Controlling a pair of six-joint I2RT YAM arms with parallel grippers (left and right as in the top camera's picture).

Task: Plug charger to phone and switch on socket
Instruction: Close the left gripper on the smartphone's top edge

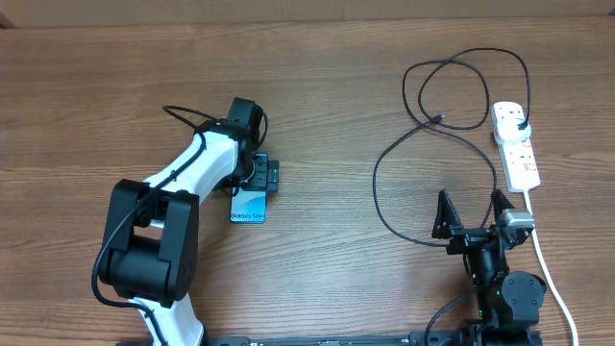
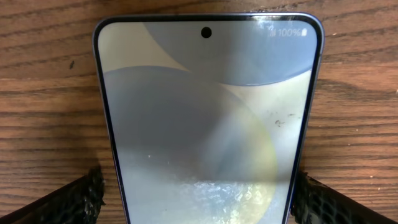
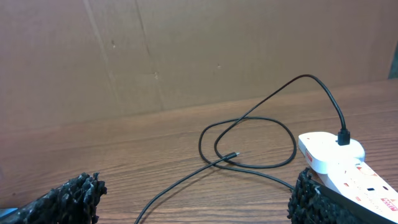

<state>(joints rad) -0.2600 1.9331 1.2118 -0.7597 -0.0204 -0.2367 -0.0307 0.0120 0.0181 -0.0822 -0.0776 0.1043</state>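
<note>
The phone point(image 1: 249, 209) lies flat on the wooden table, screen up; it fills the left wrist view point(image 2: 205, 112). My left gripper point(image 1: 259, 179) is low over it, open, one finger at each long edge point(image 2: 199, 196). The charger point(image 1: 374, 187) is a black cable looped on the right half of the table. Its loose connector tip point(image 1: 439, 119) lies on the wood, also in the right wrist view point(image 3: 235, 154). Its black plug point(image 1: 519, 123) sits in the white socket point(image 1: 516, 146). My right gripper point(image 1: 473, 216) is open and empty, near the table's front edge, above the near part of the cable point(image 3: 196, 205).
The socket's thick white cord point(image 1: 548, 269) runs past my right arm to the front edge. A brown cardboard wall point(image 3: 186, 50) stands behind the table. The socket's near end point(image 3: 336, 162) lies beside my right finger.
</note>
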